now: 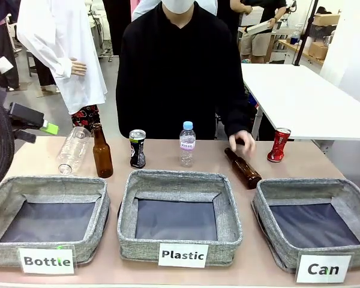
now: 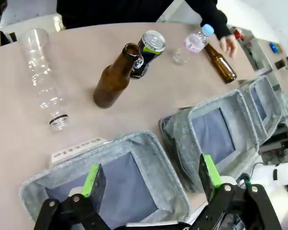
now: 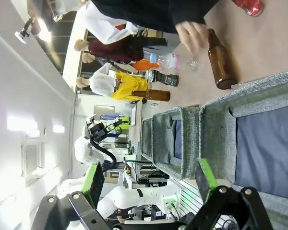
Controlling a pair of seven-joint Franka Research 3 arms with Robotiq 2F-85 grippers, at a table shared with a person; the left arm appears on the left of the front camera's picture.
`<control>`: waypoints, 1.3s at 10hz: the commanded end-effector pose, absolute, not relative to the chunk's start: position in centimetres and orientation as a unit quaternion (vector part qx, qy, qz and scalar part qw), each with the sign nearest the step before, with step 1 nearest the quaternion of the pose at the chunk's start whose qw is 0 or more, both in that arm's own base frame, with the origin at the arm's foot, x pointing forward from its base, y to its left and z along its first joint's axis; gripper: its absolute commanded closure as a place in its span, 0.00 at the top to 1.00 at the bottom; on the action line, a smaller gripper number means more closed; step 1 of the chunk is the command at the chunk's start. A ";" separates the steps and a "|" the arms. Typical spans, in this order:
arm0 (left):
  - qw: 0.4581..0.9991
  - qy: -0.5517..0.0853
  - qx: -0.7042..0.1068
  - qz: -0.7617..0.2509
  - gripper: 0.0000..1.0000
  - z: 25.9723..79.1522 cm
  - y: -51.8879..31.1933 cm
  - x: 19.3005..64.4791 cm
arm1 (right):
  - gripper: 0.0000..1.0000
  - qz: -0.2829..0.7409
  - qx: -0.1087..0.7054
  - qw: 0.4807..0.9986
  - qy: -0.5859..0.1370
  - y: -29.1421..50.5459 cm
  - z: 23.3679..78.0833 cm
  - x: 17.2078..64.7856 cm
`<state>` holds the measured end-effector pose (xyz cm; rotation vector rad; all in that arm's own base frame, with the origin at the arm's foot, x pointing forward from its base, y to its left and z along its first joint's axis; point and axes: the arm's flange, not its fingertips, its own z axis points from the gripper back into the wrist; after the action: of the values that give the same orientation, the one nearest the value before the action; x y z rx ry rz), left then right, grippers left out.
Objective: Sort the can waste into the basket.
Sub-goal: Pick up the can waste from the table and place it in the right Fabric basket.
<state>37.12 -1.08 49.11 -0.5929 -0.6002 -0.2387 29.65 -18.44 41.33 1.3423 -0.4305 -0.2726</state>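
A black can [image 1: 137,148] with a silver top stands upright on the far half of the table, left of centre; it also shows as the black can [image 2: 149,52] and, small, the black can [image 3: 163,78]. The red can [image 1: 279,144] stands at the far right near the person's hand [image 1: 243,141], and is cut by the edge as the red can [image 3: 249,5]. The grey basket [image 1: 261,201] labelled "Can" sits at the near right with nothing in it. My left gripper [image 2: 151,172] is open above the near left basket. My right gripper [image 3: 149,176] is open above the basket [image 3: 216,124].
Grey baskets labelled "Bottle" [image 1: 99,207] and "Plastic" [image 1: 228,210] sit at the near left and middle. An upright brown bottle [image 1: 102,153], a lying clear bottle [image 1: 72,150], a water bottle [image 1: 187,144] and a lying brown bottle [image 1: 243,169] stand behind them.
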 end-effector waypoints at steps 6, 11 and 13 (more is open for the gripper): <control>0.870 -0.354 -0.263 -0.221 1.00 50.5 -4.6 41.5 | 1.00 -0.116 0.617 0.752 -0.204 -18.7 41.4 29.7; 0.850 -0.328 -0.316 -0.264 1.00 50.3 -9.4 50.4 | 1.00 -0.116 0.617 0.752 -0.204 -18.7 41.4 29.7; 0.860 -0.335 -0.293 -0.251 1.00 50.4 -8.8 48.6 | 1.00 -0.116 0.617 0.752 -0.204 -18.7 41.4 29.7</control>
<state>50.72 -9.58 49.74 -0.6430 -0.6806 -0.5218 29.63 -18.45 41.32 1.3428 -0.4298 -0.2731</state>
